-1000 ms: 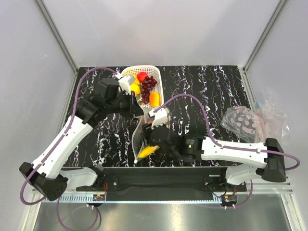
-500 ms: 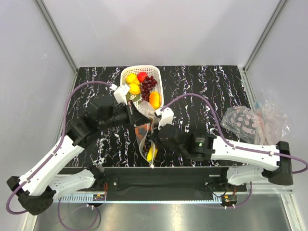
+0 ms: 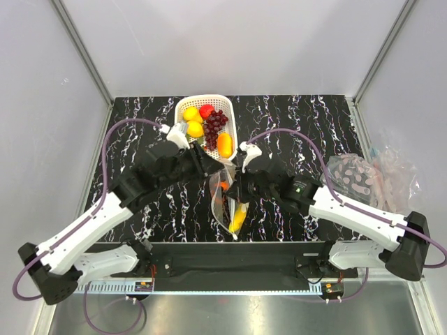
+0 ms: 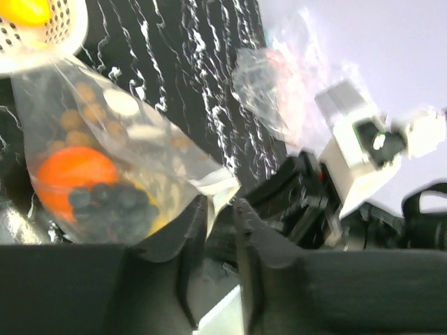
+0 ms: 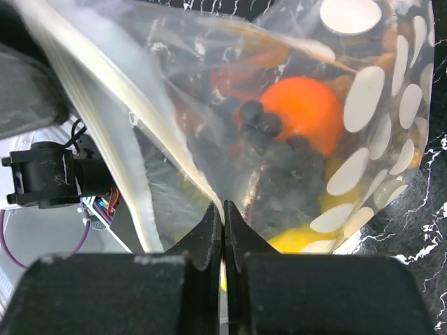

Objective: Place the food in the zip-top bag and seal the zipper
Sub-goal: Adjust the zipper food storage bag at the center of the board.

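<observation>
Top external view: zip-top bag (image 3: 225, 202), w/ orange (image 5: 304, 108) & dark grapes (image 5: 279, 150) inside, hangs just near-side of basket (image 3: 202, 97), rim pinched tight by right gripper (image 5: 222, 208). Best kept mouth-up, rim taut btwn pinches; lemons (image 3: 191, 114) wait in basket.

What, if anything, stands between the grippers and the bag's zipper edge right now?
Nothing visible does. The right gripper pinches the zip-top bag at its zipper strip; the left gripper is partly open.

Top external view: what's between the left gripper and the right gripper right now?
Top view: the clear white-dotted zip-top bag of toy fruit hangs between left gripper and right gripper.
</observation>
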Robot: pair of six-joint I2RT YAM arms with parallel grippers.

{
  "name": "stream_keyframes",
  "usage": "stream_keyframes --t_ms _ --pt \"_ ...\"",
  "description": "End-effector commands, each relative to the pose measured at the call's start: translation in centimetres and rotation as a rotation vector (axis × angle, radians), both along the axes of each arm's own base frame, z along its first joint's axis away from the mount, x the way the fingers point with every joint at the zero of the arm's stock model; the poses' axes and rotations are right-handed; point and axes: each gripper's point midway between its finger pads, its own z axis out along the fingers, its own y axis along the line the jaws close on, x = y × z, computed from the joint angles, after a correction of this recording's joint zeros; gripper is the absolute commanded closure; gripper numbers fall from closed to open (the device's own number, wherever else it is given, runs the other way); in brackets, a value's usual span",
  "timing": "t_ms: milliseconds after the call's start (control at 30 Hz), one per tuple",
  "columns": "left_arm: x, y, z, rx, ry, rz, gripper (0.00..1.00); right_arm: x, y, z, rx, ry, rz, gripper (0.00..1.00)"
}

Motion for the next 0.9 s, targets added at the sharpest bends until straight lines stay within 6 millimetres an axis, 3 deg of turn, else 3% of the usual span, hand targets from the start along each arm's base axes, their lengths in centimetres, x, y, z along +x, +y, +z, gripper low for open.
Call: stream_keyframes --t_ms 0,33,100,133,167,233,400,533,700,867 --pt "3.1 -1.1 3.1 0.008 -0.131 0.021 0.59 0.8 0.8 1.2 0.048 -0.016 -0.003 1.00" --pt "3.6 -1.2 4.0 0.010 -0.149 0.001 0.49 1.0 0.7 1.2 0.050 -0.013 -0.017 1.00" --pt "3.7 -2.0 2.9 0.084 -0.136 -0.089 0.17 1.8 0.2 1.0 0.049 -0.013 -0.048 1.00" --pt "3.7 -1.6 1.9 0.139 -0.098 -0.101 0.11 2.0 0.0 1.0 0.051 -0.010 -0.056 1.00" --pt "3.8 -1.7 3.1 0.160 -0.137 -0.127 0.07 2.3 -0.2 0.9 0.050 -0.008 -0.071 1.00" --pt "3.9 -1.9 2.6 0.201 -0.131 -0.155 0.01 3.4 -1.0 0.7 0.052 0.002 -0.119 1.00" --pt "2.7 0.4 3.3 0.249 -0.202 -0.144 0.01 5.4 -3.3 0.1 0.070 0.021 -0.238 1.00" --pt "1.6 1.8 2.4 0.309 -0.190 -0.157 0.01 6.7 -4.7 0.2 0.097 0.019 -0.305 1.00" --pt "-0.2 2.3 0.3 0.343 -0.165 -0.208 0.01 7.3 -5.3 0.2 0.108 0.020 -0.336 1.00" --pt "-2.1 1.4 -4.2 0.342 -0.091 -0.262 0.03 7.5 -5.0 0.5 0.110 0.017 -0.324 1.00"
